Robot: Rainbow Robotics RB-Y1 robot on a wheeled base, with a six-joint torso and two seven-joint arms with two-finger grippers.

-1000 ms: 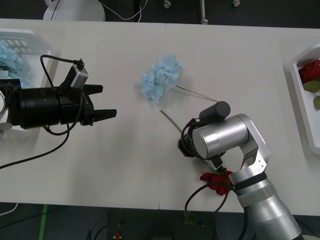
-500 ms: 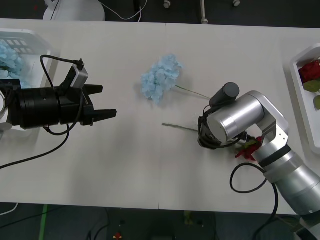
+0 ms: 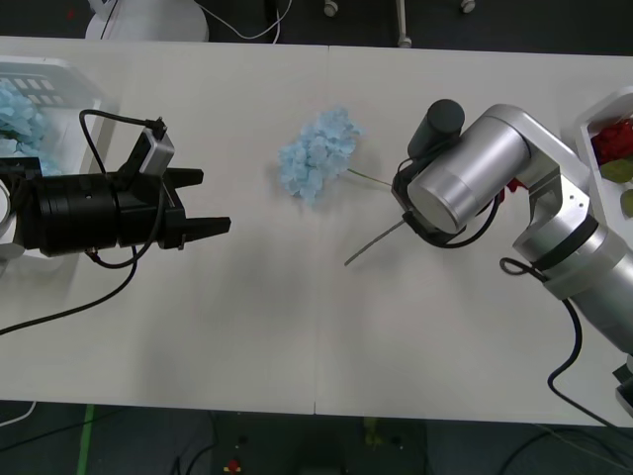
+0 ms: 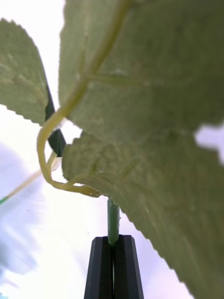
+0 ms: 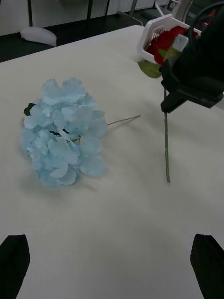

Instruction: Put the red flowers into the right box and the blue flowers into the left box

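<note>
My right gripper [image 4: 113, 240] is shut on the green stem [image 4: 113, 223] of a red flower, with its big leaves [image 4: 140, 117] right in front of the camera. In the front view the stem [image 3: 376, 241] hangs out from under the silver right arm [image 3: 465, 183], right of the table's middle, and a bit of red bloom [image 3: 511, 186] peeks out behind it. A blue flower [image 3: 318, 153] [image 5: 63, 131] lies mid-table. My left gripper [image 3: 216, 201] hovers open at the left, pointing at it. The right box [image 3: 593, 198] holds red flowers [image 3: 613, 139]; the left box [image 3: 59, 71] holds a blue flower [image 3: 15, 114].
Black cables loop around the left arm [image 3: 89, 213] and below the right forearm. In the left wrist view, the right box [image 5: 151, 29] stands beyond the right gripper [image 5: 169, 106]. Bare tabletop lies between the two arms and along the near edge.
The right arm has swung from the table's near edge up and toward the right box, carrying the red flower; its stem swung round with it. The left arm and the blue flower stayed still.
</note>
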